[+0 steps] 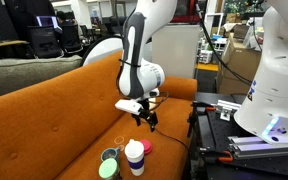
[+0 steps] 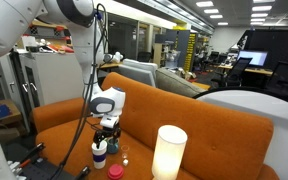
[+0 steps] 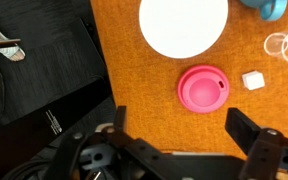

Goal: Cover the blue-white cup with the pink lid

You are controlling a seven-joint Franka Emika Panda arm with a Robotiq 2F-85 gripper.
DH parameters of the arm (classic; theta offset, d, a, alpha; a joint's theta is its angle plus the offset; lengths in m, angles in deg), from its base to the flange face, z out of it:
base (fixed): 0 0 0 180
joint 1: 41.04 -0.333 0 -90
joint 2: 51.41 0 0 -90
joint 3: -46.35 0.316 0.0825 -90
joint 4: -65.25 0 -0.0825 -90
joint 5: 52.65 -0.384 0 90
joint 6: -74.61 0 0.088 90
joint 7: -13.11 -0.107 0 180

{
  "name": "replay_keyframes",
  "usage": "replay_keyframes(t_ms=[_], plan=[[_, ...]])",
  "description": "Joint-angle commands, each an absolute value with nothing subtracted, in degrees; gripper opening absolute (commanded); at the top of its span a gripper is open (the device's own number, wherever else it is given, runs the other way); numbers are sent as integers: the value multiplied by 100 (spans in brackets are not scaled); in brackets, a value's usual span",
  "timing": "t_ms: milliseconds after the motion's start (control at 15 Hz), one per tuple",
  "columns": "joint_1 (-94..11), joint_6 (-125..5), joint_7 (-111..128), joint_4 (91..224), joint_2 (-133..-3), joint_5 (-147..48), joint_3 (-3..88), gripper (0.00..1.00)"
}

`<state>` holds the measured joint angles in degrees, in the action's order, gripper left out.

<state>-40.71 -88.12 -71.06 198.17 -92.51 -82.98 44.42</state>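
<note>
Here the pink lid (image 3: 203, 88) lies under the hand (image 3: 181, 135)

no readable text, labels or numbers anywhere, distant office signage perhaps too blurred

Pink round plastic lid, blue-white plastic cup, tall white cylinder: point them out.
Pink round plastic lid (image 3: 202, 88): wrist view, centre of its top.
Blue-white plastic cup (image 1: 134, 152): an exterior view, its white upper wall.
Tall white cylinder (image 2: 169, 152): an exterior view, middle of its side.

The pink lid (image 3: 202, 88) is smooth moulded plastic. The sofa (image 3: 134, 100) is matt orange cloth. The arm (image 1: 144, 35) has a glossy white shell.
</note>
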Motion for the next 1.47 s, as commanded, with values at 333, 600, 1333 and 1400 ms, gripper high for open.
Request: replay_keyframes(t_ms=[333,600,1333,1400], plan=[[-4166,-8885,-7537,19593,-9510,-8277,4354,100],[-4002,-9107,-7726,19324,-9792,-8511,4494,100],[-3499,-9197,-8034,17522,-11811,-8953,4607,100],[-3566,-9156,-8137,17351,-11982,-8930,4533,100]])
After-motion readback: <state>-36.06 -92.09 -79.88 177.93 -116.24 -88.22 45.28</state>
